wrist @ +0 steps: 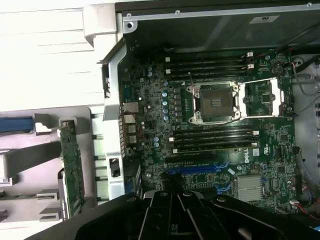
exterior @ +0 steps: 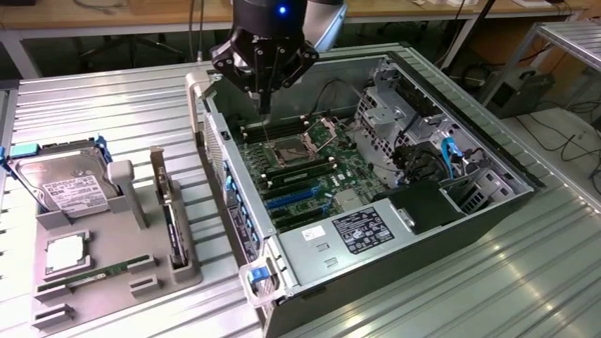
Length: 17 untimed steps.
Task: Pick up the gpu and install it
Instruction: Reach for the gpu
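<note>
Jaws sat closed, empty, over motherboard [exterior: 300, 169] (gpu [exterior: 174, 218] well apart, upright in holder [exterior: 188, 271]). Pickup likely wanted a square top-edge grip.

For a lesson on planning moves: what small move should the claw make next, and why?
Probably shift the claw toward the exterior view's left, over the gpu. The claw hangs above the motherboard in the open case, while the gpu stands on edge in the grey holder outside it, not yet picked up.
</note>
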Each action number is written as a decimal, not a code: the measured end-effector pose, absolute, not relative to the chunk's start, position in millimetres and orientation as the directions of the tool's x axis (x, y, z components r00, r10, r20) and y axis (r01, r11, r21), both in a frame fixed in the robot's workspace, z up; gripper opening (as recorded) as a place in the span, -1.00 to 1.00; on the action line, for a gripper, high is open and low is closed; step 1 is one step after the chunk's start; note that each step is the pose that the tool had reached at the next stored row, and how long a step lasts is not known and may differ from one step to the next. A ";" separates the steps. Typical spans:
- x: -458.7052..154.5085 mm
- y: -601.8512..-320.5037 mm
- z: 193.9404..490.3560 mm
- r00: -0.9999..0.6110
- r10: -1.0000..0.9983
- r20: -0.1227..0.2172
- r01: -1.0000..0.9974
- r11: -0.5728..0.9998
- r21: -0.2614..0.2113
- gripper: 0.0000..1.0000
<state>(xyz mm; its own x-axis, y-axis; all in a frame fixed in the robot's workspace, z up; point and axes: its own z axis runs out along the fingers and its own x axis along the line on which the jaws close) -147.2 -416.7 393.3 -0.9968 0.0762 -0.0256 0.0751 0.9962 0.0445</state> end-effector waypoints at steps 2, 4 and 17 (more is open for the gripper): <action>-155.0 -420.1 393.3 -0.997 0.076 -0.026 0.075 0.996 0.045 -0.79; -163.2 -423.2 393.2 -0.997 0.076 -0.026 0.075 0.996 0.044 -0.79; -227.2 -434.7 383.0 -0.997 0.076 -0.026 0.075 0.996 0.044 -0.79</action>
<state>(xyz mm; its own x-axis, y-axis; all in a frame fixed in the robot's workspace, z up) -227.2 -434.7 383.0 -0.9968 0.0762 -0.0260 0.0750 0.9962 0.0442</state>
